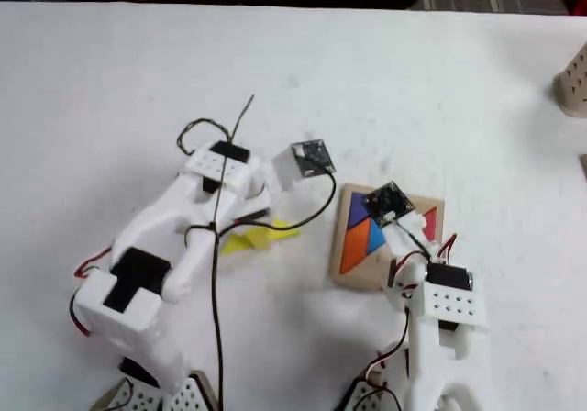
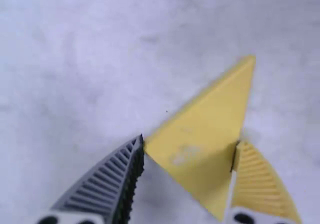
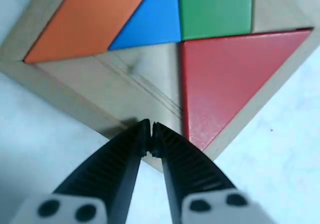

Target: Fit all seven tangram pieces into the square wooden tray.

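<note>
The square wooden tray lies right of centre. In the right wrist view it holds an orange piece, a blue triangle, a green square and a red triangle, with bare wood beside them. A purple piece shows in the high view. My right gripper is shut and empty just above the tray's rim near the red triangle's corner; from above it hangs over the tray's near side. The yellow triangle sits between my left gripper's fingers, which touch both its edges; it is left of the tray.
A black cable loops from the left arm toward the tray. A pale perforated object stands at the right edge. Both arm bases fill the near edge. White table stretches wide behind the arms.
</note>
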Robot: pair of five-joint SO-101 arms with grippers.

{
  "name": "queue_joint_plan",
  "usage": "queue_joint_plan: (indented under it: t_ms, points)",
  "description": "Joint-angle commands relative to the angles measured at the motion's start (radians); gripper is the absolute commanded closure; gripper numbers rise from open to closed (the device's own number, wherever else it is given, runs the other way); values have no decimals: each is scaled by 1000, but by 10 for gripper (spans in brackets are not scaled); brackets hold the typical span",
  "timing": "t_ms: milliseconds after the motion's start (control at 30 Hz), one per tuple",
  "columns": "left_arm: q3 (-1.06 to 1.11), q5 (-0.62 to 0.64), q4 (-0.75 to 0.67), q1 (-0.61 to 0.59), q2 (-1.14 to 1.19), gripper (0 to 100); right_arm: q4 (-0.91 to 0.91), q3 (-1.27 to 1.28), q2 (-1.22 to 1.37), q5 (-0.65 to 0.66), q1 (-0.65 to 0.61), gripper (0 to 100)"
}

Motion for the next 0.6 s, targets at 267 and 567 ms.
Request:
queue_joint_plan:
  t_ms: [267, 567]
  points:
    - [-46, -5, 5, 10, -1, 782, 12, 0, -12, 12, -13, 982]
    - [-48, 196, -43, 4, -7, 782, 7, 0, -12, 12, -13, 982]
